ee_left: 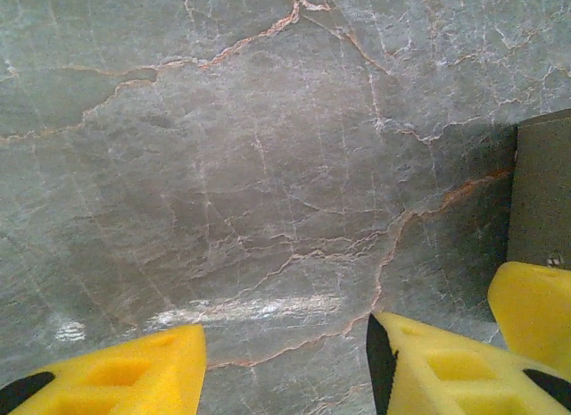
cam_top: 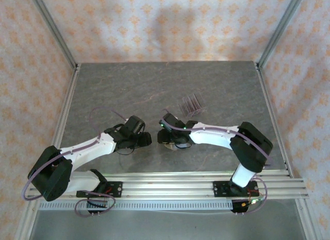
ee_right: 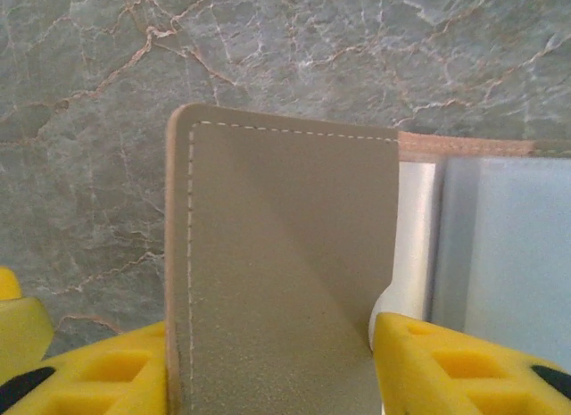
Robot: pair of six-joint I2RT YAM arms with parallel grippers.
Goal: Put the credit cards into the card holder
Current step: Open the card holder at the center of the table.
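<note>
- Tan and matte, the card holder lies open near the middle of the worktop, a little toward its near edge. The right wrist view gives you its flap face-on, with pale stitching along the top and left side and a lighter trim at the rim.
- To the right of the flap, the same view shows you the inside: a white strip, then pale blue-grey glossy pockets under a tan top border.
- Your right gripper has its yellow jaws spread wide, one at each side of the flap. You cannot tell whether they touch its edges.
- From overhead, that gripper sits over the holder and hides most of it. For the seam and the pockets, go to the wrist camera.
- Your left gripper hangs just left of the right one, jaws apart, with bare veined grey stone between them.
- At the right edge of the left wrist view you see a dark olive-grey panel that matches the holder's flap. Below it is one yellow finger of the right gripper.
- The credit cards stand edge-on as thin dark lines in a clear slotted rack. The rack is near the worktop's centre, beyond the holder and apart from both grippers. The cards are too small for you to read anything on them.
</note>
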